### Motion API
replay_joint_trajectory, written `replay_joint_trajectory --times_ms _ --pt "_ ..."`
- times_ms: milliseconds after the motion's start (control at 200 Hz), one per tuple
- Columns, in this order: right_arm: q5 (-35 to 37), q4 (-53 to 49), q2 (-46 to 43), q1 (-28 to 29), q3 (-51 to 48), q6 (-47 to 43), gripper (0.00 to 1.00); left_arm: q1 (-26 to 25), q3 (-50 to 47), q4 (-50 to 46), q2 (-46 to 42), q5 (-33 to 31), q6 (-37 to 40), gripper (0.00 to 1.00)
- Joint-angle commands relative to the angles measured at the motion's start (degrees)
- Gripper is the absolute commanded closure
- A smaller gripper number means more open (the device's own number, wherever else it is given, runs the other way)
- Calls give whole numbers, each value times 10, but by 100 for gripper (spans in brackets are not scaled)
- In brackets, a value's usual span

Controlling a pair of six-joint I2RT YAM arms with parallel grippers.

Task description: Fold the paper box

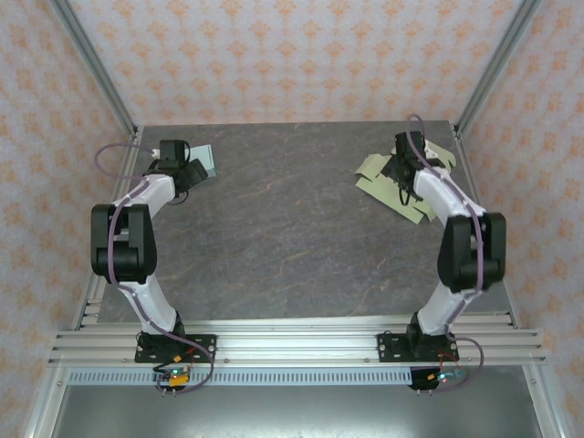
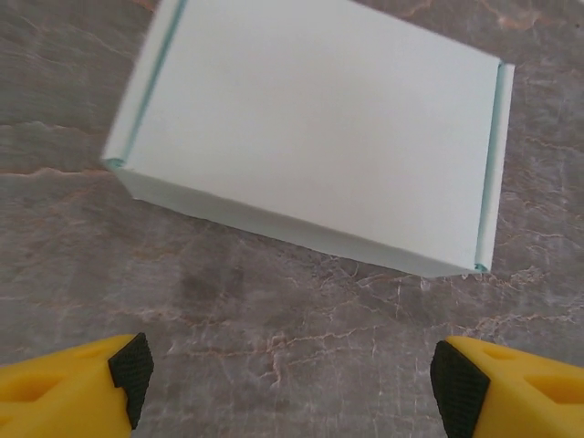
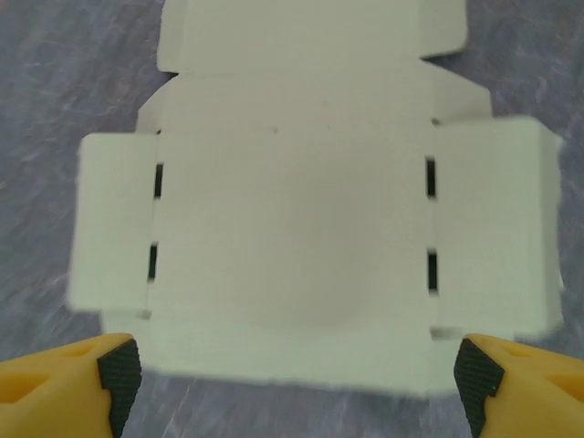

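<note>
Overhead, orange-patterned walls [image 1: 292, 55] enclose a dark marbled table [image 1: 292, 237]; left claw [image 2: 292, 374] and right claw [image 3: 297, 379] gape wide.

Robot test cell, lab-type rig, not lived-in room. Dark marble-pattern worktop [image 1: 274, 237] boxed on three sides by panels [image 1: 301, 55] printed with pink floral wallpaper motif. Bare aluminium extrusion posts [image 1: 91, 62] rise from worktop's far corners. Slotted aluminium rails [image 1: 292, 342] along worktop's near edge, two arm bases [image 1: 173, 347] bolted on. Exposed wiring [image 1: 173, 376] just beyond worktop's near edge, by left base.
</note>
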Motion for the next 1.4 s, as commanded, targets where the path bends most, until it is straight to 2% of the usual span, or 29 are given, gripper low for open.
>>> replay_joint_trajectory --times_ms 0,110,225,370,430,621,691,826,961,1061,1141,1196,1301,1396 --pt "-33 -13 77 -22 82 -149 10 -4 -31 -46 -53 -49 -24 17" --pt "-82 -82 198 -36 226 -221 10 -31 -54 -64 -97 -75 -25 16" --pt "-183 -137 302 -36 368 -256 11 -63 -54 -89 -121 -92 -7 16" --pt "-317 -109 351 -36 419 -248 11 -74 -66 -87 -134 -67 -22 16" --pt "-350 -95 366 -31 432 -249 9 -78 -71 -79 -134 -59 -22 16" --pt "-360 -169 413 -12 513 -291 12 -82 -70 -76 -124 -30 -28 16" --pt "-375 -182 415 -7 513 -299 13 -83 -75 -72 -124 -24 -27 16" --pt "-469 -205 399 17 470 -313 18 -84 -81 -72 -125 -15 -32 16" --pt "-509 -196 362 84 384 -349 19 -96 -86 -49 -130 -12 -17 16" --pt "-555 -157 330 137 337 -320 20 -108 -67 -51 -120 16 -2 16" --pt "-556 -107 289 167 304 -278 20 -121 -55 -49 -109 41 0 16" --pt "-523 -67 251 169 277 -227 19 -135 -51 -44 -101 54 -5 16" --pt "-476 0 168 143 202 -141 16 -172 -33 -41 -79 84 0 16" --pt "-454 36 98 96 109 -92 17 -211 -12 -54 -55 108 14 17"
